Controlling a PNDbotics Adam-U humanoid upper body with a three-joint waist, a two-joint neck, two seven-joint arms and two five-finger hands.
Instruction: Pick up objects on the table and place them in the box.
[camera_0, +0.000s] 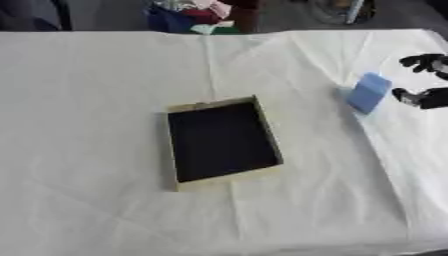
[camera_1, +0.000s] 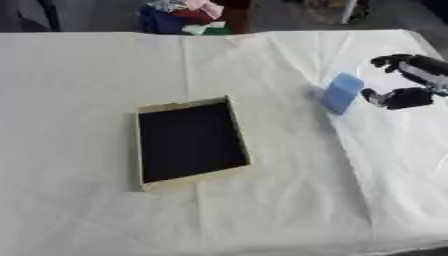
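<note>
While the tan cardboard box with its dark inside sits empty mid-table, the light-blue block lies near the table's right edge, not yet picked up. The black right hand hangs beside it, fingers spread, holding nothing.
</note>
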